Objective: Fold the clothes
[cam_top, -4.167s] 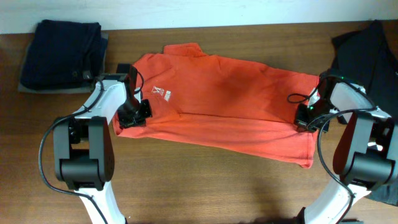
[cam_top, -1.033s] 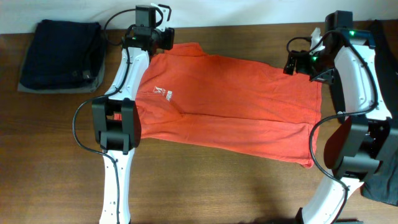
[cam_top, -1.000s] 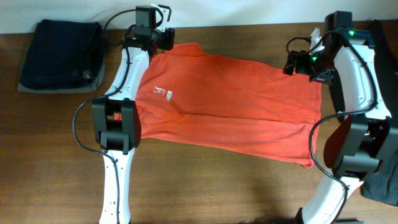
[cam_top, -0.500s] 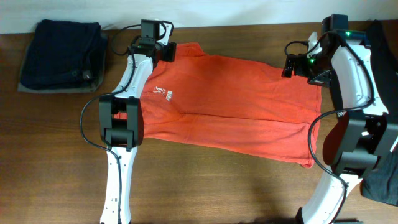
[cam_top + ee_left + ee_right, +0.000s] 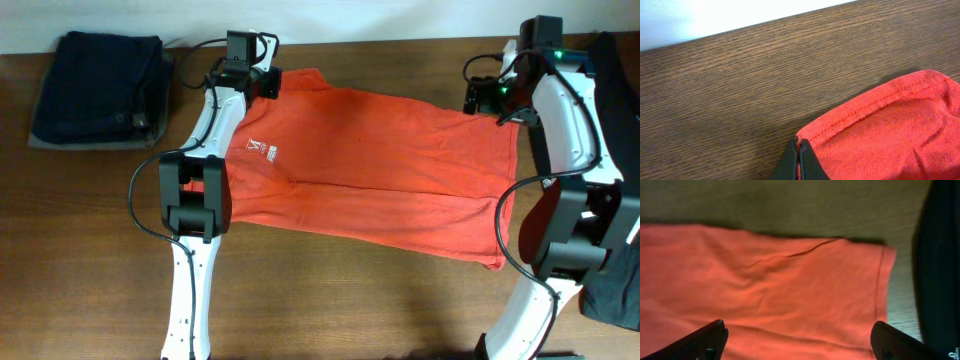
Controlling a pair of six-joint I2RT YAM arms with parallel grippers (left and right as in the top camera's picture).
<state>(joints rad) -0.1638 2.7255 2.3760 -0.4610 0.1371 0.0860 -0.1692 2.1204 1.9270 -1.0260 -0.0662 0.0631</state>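
The clothes [image 5: 370, 165], a red-orange T-shirt with small white lettering, lie spread flat across the table. My left gripper [image 5: 268, 82] is at the shirt's far left corner. In the left wrist view it [image 5: 799, 150] is shut, with the stitched edge of the clothes [image 5: 890, 130] pinched between its tips. My right gripper [image 5: 480, 97] hovers over the shirt's far right corner. In the right wrist view it [image 5: 799, 341] stands wide open above the clothes [image 5: 790, 290], with one fingertip [image 5: 707, 337] on each side and nothing between them.
A folded stack of dark navy garments [image 5: 98, 85] sits at the far left. A black garment [image 5: 600, 80] lies at the far right, close to the shirt's corner and also beside it in the right wrist view [image 5: 940, 255]. The table's back edge runs just behind both grippers.
My left gripper has shut on the shirt's far left edge after moving far forward. My right gripper has risen and moved forward toward the far right corner and stays open.
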